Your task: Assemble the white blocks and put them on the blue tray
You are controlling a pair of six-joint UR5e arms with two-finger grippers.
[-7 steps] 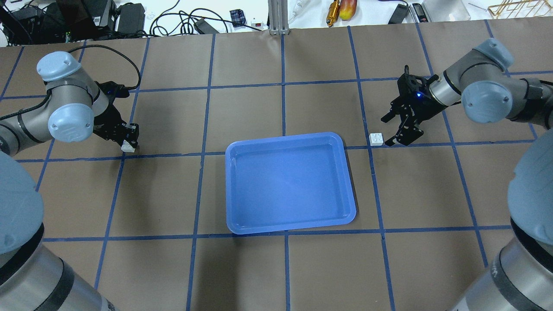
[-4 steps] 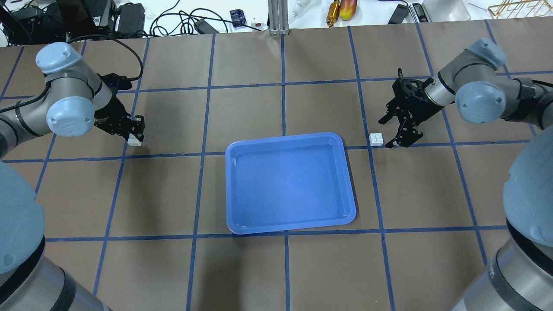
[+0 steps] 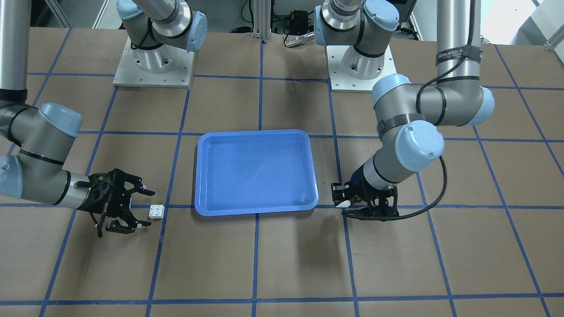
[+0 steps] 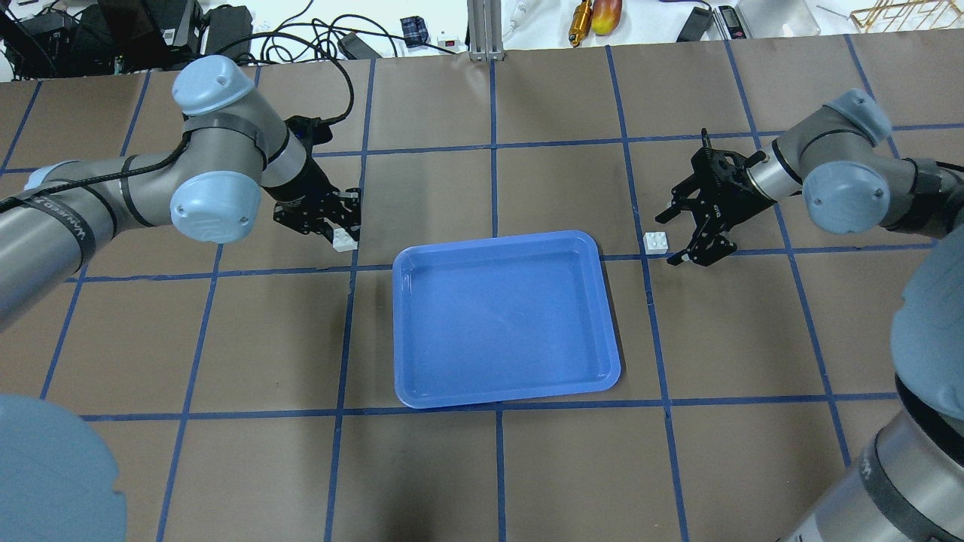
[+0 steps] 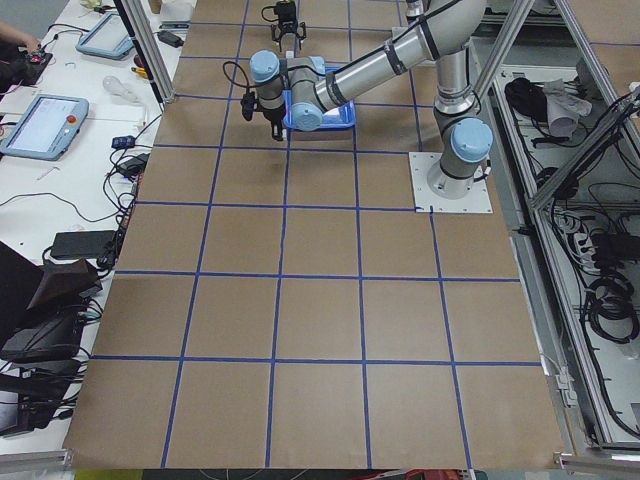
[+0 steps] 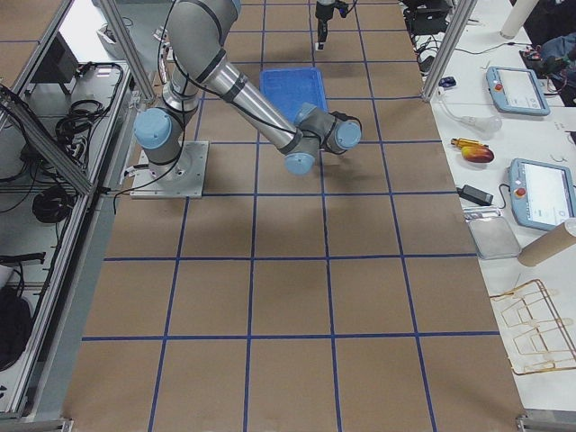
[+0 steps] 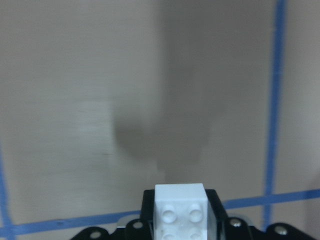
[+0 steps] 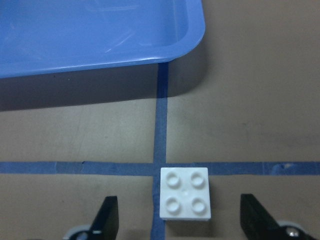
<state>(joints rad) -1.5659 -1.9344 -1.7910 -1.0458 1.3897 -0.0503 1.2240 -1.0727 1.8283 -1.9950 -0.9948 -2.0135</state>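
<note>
held white block (image 7: 181,210) cut off below, blue tray (image 8: 125,57) cropped top-left

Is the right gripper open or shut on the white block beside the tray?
Open. The right gripper has its fingers spread wide in the wrist view, with clear gaps to the white block between them.

Blue tray (image 4: 504,316) sits mid-table; its raised rim is the main obstacle. Left gripper (image 4: 343,224), clamped on the held white brick (image 4: 346,240), hangs just off the tray's far-left corner, with a narrow gap of bare paper between them. Loose white brick (image 4: 657,242) lies beside the far-right corner, between the spread fingertips of the right gripper (image 4: 670,239); only a slim strip separates it from the rim. Left arm (image 4: 113,188) bars the left end. Wide bare paper runs to the far edge and back toward the arm bases (image 3: 361,75).
</note>
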